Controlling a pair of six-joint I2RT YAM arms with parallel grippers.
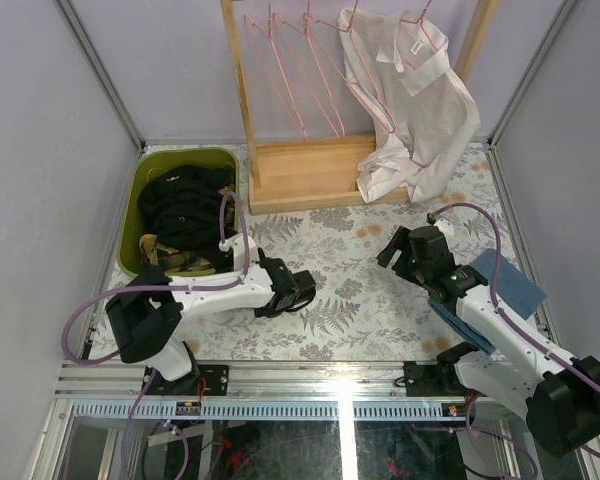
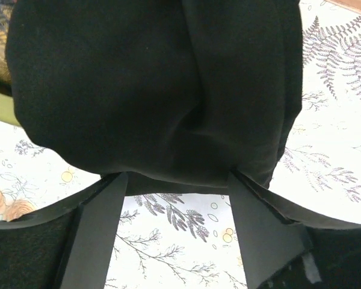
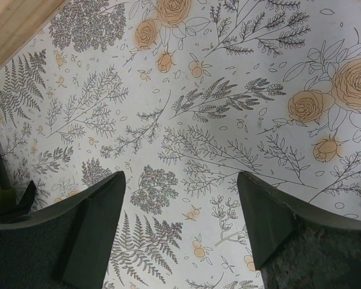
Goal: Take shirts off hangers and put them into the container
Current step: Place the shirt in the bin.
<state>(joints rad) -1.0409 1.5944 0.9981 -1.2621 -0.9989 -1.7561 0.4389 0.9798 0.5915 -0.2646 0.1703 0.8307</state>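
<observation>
Left tool (image 2: 177,177) straddles black shirt (image 2: 156,90) right of container (image 1: 132,220) (grip unclear); right tool (image 3: 180,180) open farther right, over desk (image 3: 228,90).

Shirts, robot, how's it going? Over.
Left gripper open, right gripper open over table. Black shirts and plaid shirt in container; white shirt hanging on rack. Something black crowds left fingertips.

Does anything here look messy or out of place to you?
Yes. The white shirt on the wooden rack hangs crooked, half slipped off its pink hanger. Its lower part lies crumpled on the rack's base and spills onto the table.
</observation>
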